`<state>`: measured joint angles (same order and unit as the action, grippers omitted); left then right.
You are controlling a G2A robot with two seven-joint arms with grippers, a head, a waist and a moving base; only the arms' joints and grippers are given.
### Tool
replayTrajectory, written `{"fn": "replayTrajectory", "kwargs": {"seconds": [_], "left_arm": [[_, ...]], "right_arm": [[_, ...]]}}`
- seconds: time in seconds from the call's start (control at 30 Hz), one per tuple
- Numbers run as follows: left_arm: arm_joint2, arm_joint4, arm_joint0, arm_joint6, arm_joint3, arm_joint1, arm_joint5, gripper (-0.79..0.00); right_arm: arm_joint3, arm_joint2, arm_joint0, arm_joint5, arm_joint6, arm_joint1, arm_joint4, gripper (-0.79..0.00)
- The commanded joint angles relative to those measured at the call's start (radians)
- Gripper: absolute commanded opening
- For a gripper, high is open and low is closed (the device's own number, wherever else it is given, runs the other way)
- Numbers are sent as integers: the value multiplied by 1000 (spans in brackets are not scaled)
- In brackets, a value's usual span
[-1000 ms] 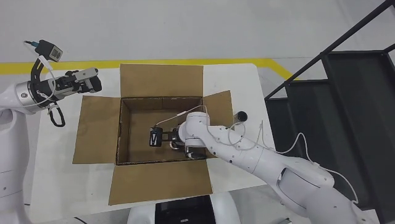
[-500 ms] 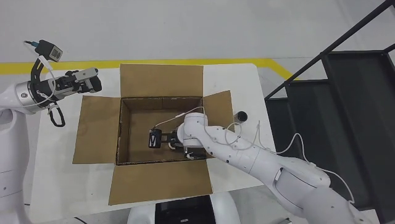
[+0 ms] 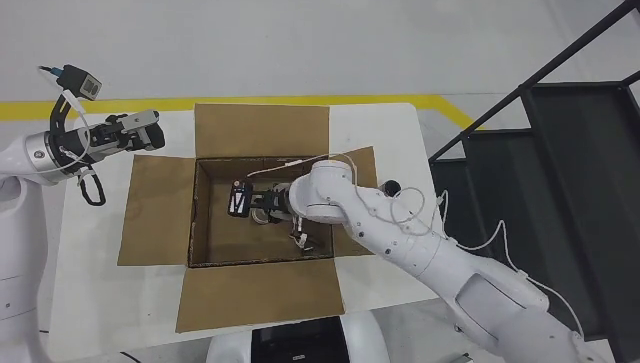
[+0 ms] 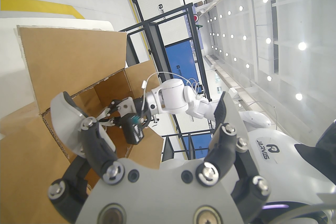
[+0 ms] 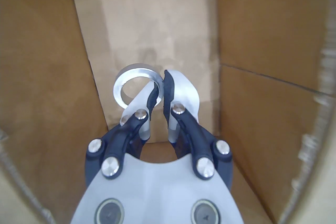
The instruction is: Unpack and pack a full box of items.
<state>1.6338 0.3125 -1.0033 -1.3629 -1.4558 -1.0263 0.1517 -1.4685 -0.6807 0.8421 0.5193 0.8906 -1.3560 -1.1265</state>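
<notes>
**Swinging far-left: right hand carries the ring across the box**

Top view: since a second ago the right arm has turned its wrist from the middle of the box toward the far-left part of the inside. The left hand has not shifted and hangs over the table beyond the left flap. A small dark round object stands on the table just beside the right flap.

Left wrist view: the left hand's fingers are spread wide with nothing between them. Across the cardboard, the right hand reaches in between the box walls.

Right wrist view: the right hand is clenched on the metal ring's rim, with one finger through the hole and the other outside. The ring hangs over the brown cardboard floor and seems clear of it.

Judgement: this looks like the unpacking half, with the ring being taken out, though a first placement for packing cannot be ruled out. If it is coming out, the next move calls for a steady pinch, since so narrow a hold may let the ring swivel. It then needs a rise clear of the wall and flap before crossing to the table.
</notes>
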Motion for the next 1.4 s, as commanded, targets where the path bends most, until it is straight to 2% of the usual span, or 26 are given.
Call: {"fn": "replayTrajectory", "kwargs": {"seconds": [0.0, 0.23, 0.47, 1.07, 1.2, 1.37], "left_arm": [[0, 0, 0, 0, 0, 0, 0, 0], [0, 0, 0, 0, 0, 0, 0, 0], [0, 0, 0, 0, 0, 0, 0, 0], [0, 0, 0, 0, 0, 0, 0, 0], [0, 0, 0, 0, 0, 0, 0, 0], [0, 0, 0, 0, 0, 0, 0, 0]], "right_arm": [[-89, -94, 44, 17, 12, 30, -2, -785], [-367, -333, 207, 69, 108, 103, -14, -785], [-540, -466, 332, 103, 184, 142, -10, -785], [-552, -474, 348, 111, 164, 146, -8, -785], [-556, -549, 359, 100, 166, 158, 27, -785], [-615, -691, 386, 107, 231, 180, 132, -785]]}}
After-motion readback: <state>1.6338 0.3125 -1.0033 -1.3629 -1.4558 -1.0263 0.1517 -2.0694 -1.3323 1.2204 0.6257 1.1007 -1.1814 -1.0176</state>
